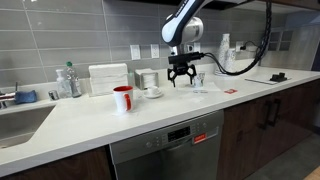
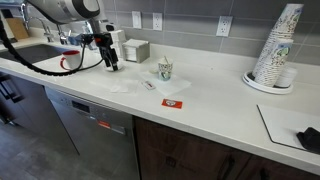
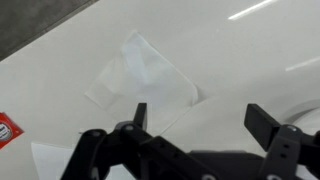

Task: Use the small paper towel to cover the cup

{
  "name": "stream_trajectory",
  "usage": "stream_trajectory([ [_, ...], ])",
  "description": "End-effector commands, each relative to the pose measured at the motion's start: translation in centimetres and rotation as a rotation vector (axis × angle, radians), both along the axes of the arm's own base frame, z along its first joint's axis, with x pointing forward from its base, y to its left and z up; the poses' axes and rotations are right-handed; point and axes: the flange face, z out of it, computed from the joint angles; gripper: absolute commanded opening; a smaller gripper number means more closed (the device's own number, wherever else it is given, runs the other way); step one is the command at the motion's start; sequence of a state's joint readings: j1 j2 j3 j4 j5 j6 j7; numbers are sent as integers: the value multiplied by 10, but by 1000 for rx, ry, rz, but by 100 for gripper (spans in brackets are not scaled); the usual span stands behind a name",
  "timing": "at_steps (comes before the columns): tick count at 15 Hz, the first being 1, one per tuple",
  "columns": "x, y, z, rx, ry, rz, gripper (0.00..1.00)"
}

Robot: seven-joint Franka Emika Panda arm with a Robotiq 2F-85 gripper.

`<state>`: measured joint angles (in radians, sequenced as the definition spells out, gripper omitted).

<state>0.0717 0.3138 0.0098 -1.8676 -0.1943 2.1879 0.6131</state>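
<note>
Pale kitchen counter (image 1: 90, 118) with a dishwasher (image 1: 165, 150) built in below. Above the counter, a black gripper (image 1: 182, 72) on a white robot arm (image 1: 186, 25), pointing straight down and hanging clear of the surface. In the wrist view, two dark fingers (image 3: 140, 115) spread wide apart, nothing between them, touching nothing.

Just ahead of the fingers in the wrist view, the small paper towel (image 3: 140, 75): a thin, limp, roughly rectangular white sheet, lying flat on the counter, slightly see-through and hard to tell from the pale surface.

In an exterior view, the cup (image 2: 165, 69): small, pale, faintly patterned, without a handle, standing upright on the counter to one side of the gripper and apart from it, top open and uncovered. Near the cup, a small red card (image 2: 172, 102) lying flat.

Farther along the counter, a red-and-white mug (image 1: 122, 98) and a white cup on a saucer (image 1: 152, 90). At the other end, a tall stack of paper cups (image 2: 275, 48).
</note>
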Motion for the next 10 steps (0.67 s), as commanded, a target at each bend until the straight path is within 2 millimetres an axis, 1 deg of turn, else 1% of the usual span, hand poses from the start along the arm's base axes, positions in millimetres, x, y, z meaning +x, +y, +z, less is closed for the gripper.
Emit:
stream_trajectory([
  [1,19,-4,-11,-18,-22,-6,100],
  [6,27,-9,-28,-58,18,-12,100],
  [10,32,-7,-41,-76,41,18,100],
])
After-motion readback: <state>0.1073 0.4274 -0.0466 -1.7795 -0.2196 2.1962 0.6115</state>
